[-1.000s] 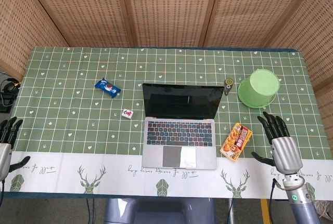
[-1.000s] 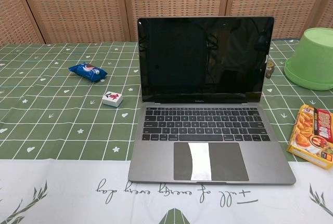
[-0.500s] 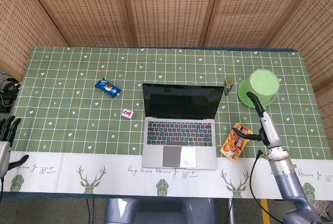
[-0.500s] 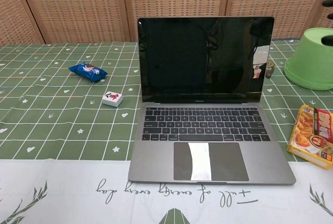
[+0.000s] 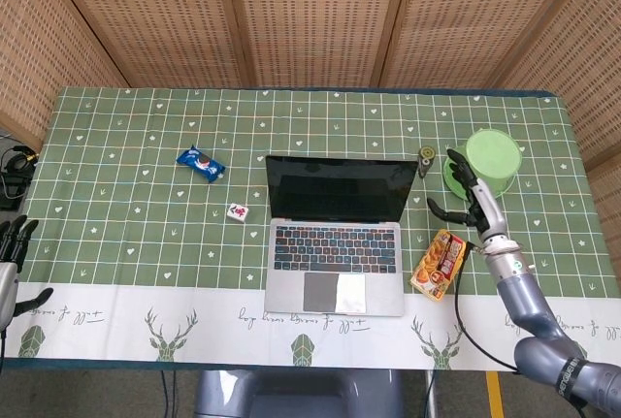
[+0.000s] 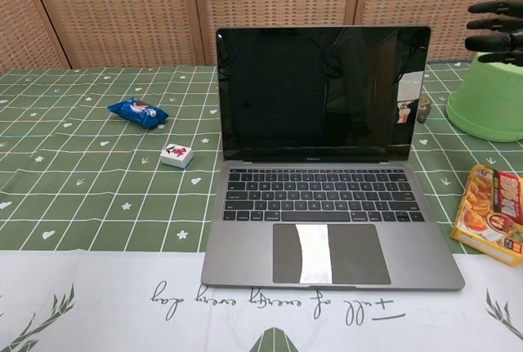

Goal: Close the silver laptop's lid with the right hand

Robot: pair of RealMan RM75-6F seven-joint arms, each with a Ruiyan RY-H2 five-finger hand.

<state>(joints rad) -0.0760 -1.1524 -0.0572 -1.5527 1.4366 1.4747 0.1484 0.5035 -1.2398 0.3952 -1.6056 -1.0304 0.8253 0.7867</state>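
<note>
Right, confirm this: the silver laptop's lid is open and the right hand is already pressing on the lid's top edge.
Not quite. The silver laptop is open, but the right hand touches nothing: the head view shows it open beside the upturned green plastic bowl, clear of the lid's right edge.

The left hand (image 5: 10,253) is cut by the frame edge at 9 o'clock. In the chest view, only fingertips (image 6: 490,33) of the right hand (image 5: 471,190) show.
</note>
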